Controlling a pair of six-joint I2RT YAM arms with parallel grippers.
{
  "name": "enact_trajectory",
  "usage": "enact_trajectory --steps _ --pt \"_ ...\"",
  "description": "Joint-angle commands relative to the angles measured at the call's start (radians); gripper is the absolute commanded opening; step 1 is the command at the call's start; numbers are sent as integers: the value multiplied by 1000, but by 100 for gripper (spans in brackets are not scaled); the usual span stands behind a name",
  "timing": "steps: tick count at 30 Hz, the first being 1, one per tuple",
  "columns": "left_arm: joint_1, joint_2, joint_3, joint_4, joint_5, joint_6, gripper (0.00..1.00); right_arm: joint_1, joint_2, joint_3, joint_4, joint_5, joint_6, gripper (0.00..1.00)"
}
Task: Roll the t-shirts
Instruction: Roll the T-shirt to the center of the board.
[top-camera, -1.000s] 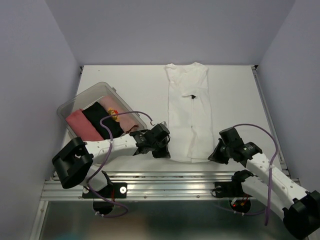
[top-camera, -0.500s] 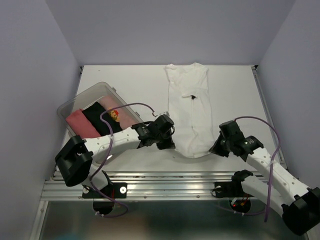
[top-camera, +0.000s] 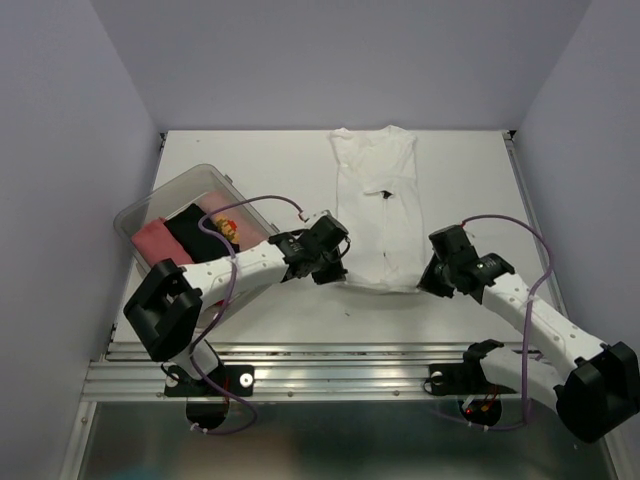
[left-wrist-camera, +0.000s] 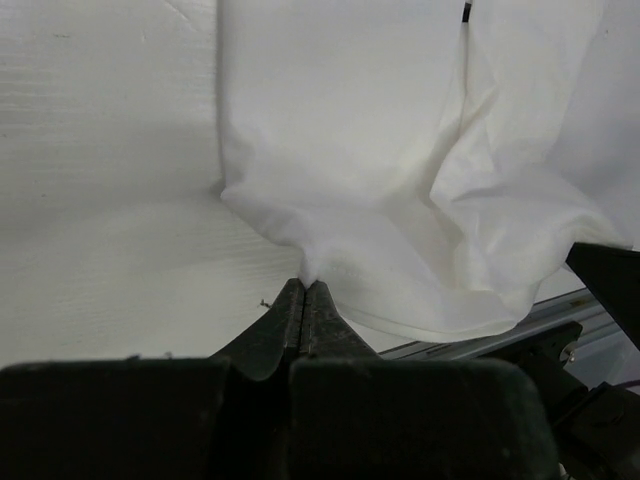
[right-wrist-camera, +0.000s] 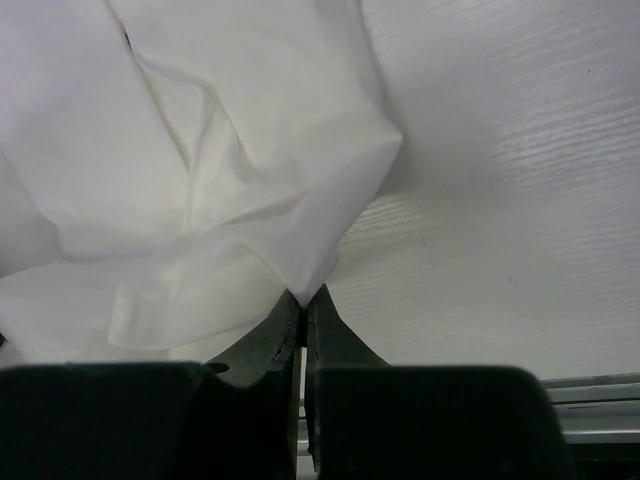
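Cloth: white t-shirt (top-camera: 378, 190), long narrow fold, lengthwise on table (top-camera: 260, 165), right of centre, far end near back edge; small dark label (top-camera: 385, 193) mid-length; near hem raised off table, bunched.
Claws: left gripper (left-wrist-camera: 305, 287) pressed together, pinching left hem corner; right gripper (right-wrist-camera: 303, 296) pressed together, pinching right hem corner.
Container: clear plastic tub (top-camera: 135, 212), left side of table, well apart from white t-shirt.
Contents, side by side: salmon-pink t-shirt (top-camera: 155, 243); black t-shirt (top-camera: 193, 228); red/yellow-print t-shirt (top-camera: 226, 226), much of it visible.
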Motion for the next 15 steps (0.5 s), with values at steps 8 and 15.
enact_trajectory --steps 8,15 --pt "25 67 66 -5 -58 21 0 1 65 35 93 66 -26 1" --pt "21 22 36 -2 56 74 0 1 9 -9 79 -8 -26 1"
